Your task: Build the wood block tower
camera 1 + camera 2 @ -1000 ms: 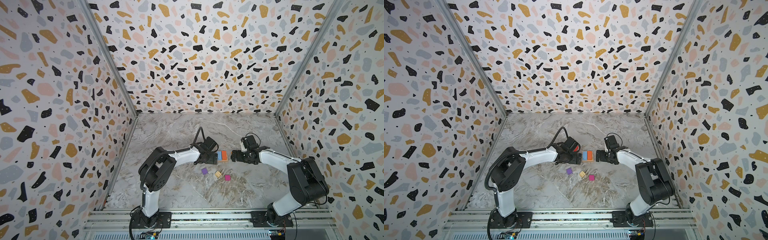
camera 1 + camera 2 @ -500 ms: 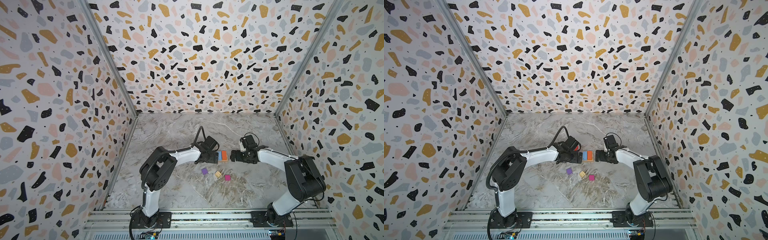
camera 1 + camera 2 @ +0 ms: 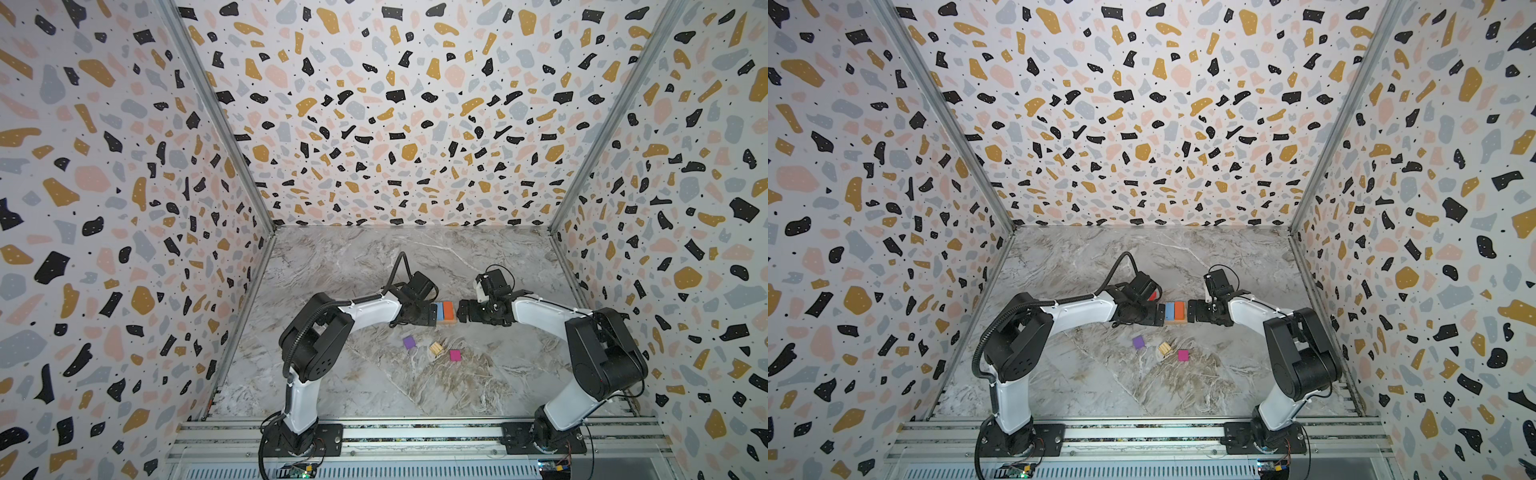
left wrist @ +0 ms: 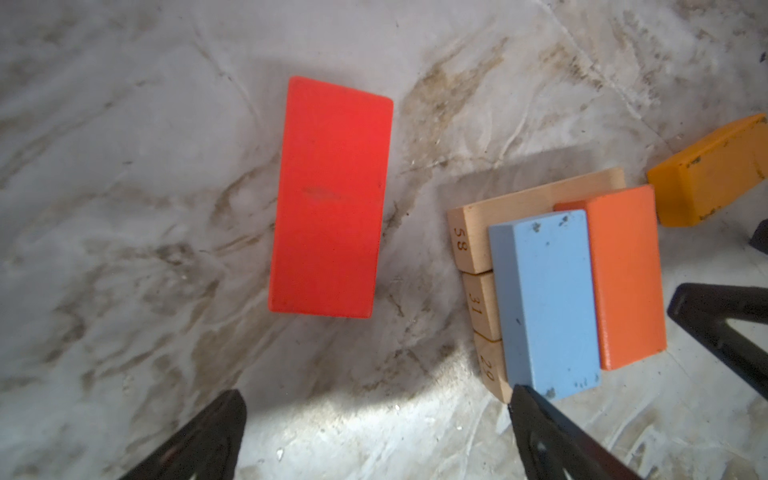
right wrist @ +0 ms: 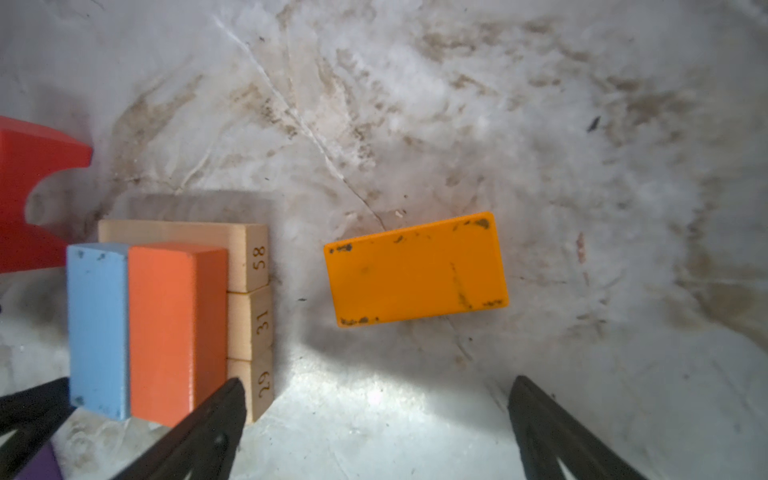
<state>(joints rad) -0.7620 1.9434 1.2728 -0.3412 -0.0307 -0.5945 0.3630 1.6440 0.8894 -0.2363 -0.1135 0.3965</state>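
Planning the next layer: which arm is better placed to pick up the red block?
Left. The red block stands as an arch just ahead of the open left hand, beside the stack. The right hand, also open, is on the stack's far side, facing the yellow block instead.

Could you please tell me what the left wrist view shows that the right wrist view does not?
Left wrist only: the whole top of the red block, an arch standing on its own, ahead of the open left gripper. Right wrist only: the whole amber block, lying flat on its own, ahead of the open right gripper, plus a corner of a purple cube. Both: the light blue block and orange block side by side on three tan blocks numbered 58, 31 and 29; each also catches part of the other's block.
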